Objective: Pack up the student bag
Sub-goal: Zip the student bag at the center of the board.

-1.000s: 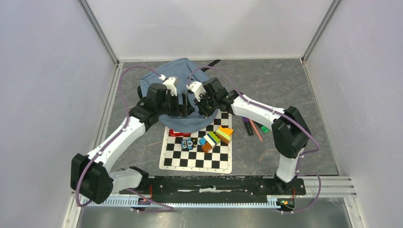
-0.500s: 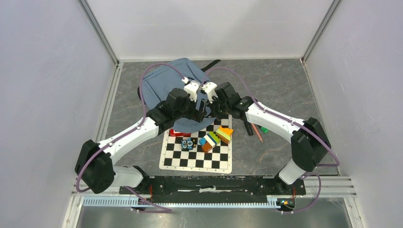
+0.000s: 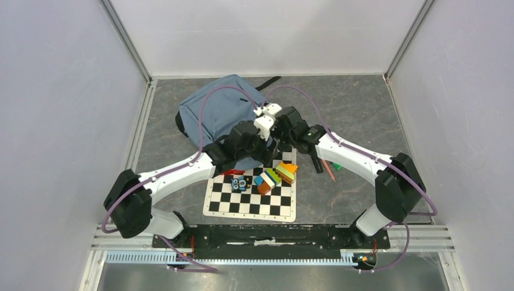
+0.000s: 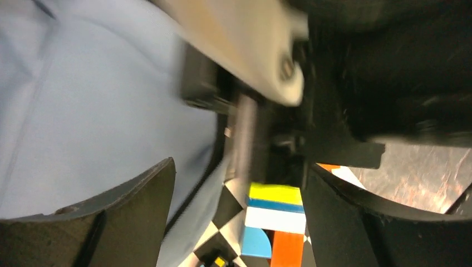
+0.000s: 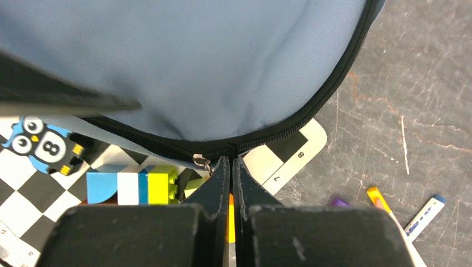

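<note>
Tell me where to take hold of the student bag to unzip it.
Pinch the small metal zipper pull hanging from the black zipper on the curved near edge of the student bag. Come in from the chessboard side: the pull dangles outward there, clear of the fabric. The right tool sits shut just beside it.

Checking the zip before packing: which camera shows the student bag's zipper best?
Right wrist view: the black zipper runs in focus along the student bag's edge, metal pull beside the shut right tool. Top view hides it under the arms; left wrist shows only blurred trim.
</note>
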### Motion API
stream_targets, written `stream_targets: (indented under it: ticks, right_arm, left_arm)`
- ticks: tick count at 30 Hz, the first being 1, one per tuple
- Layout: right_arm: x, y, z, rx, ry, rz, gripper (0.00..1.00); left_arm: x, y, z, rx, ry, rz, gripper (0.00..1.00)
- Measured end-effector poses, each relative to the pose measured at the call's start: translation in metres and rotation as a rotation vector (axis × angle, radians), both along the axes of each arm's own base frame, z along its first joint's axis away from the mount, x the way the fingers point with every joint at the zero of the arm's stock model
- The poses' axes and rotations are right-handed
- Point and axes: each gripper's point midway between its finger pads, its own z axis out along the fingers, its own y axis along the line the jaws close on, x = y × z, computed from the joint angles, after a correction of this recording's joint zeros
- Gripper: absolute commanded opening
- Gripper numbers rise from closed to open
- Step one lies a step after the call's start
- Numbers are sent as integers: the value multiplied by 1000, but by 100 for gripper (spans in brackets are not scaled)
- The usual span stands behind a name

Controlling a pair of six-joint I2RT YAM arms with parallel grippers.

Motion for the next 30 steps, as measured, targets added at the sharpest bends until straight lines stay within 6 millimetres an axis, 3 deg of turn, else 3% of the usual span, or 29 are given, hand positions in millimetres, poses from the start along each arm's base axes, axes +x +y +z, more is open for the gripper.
stream_targets:
  ticks: [4, 7, 9, 11, 16, 19, 21, 26, 30]
  right_arm:
    - [0, -2, 6, 10, -14, -15, 0]
    - [2, -1, 9, 24, -21, -26, 0]
    - [2, -3, 8, 25, -15, -36, 0]
    - [3, -4, 8, 30, -13, -44, 0]
    - [4, -5, 8, 37, -7, -58, 0]
    - [3, -5, 7, 39, -3, -62, 0]
    - [4, -6, 7, 49, 4, -72, 0]
    - [7, 0, 14, 122, 16, -68, 0]
    - [10, 5, 28, 191, 1, -57, 0]
  left_arm:
    - [-11, -10, -17, 55, 9, -49, 81]
    - [-11, -10, -33, 98, 15, -48, 64]
    - [-8, -11, -35, 106, 6, -35, 60]
    - [-5, -12, -35, 105, -6, -25, 47]
    - [0, -11, -34, 116, -32, 9, 27]
    - [1, -7, -36, 129, -49, 36, 29]
    - [-2, -4, -40, 133, -55, 42, 41]
    - [-14, 26, -50, 143, -37, 105, 54]
    - [-18, 38, -51, 155, -39, 129, 57]
